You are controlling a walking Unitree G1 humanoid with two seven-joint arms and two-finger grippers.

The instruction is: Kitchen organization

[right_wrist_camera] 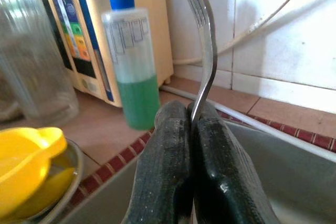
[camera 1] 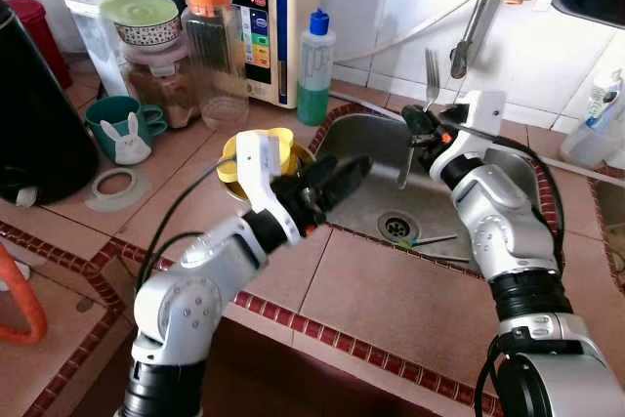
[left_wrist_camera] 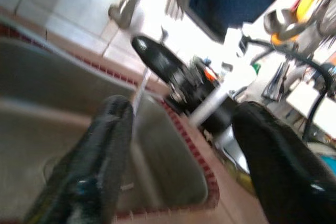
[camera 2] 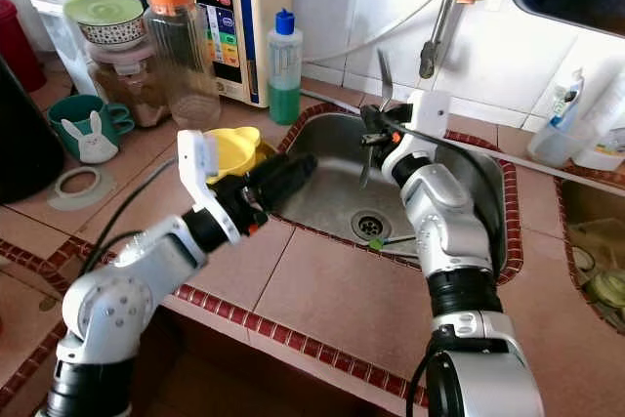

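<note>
Pinching a fork (right_wrist_camera: 202, 30), right gripper (right_wrist_camera: 191, 121) hovers over the sink (camera 1: 366, 204).

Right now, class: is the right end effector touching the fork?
Touching. The right wrist view shows the right end effector pinching the fork between its closed fingers.

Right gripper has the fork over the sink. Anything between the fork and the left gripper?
Nothing visible. The right gripper holds the fork upright above the sink; the open left gripper sits at the sink's edge, with open space between.

Tiled counter (camera 1: 391, 310) carries jug (camera 1: 215, 51), green mug (camera 1: 122, 127), soap bottle (camera 1: 314, 67).
</note>
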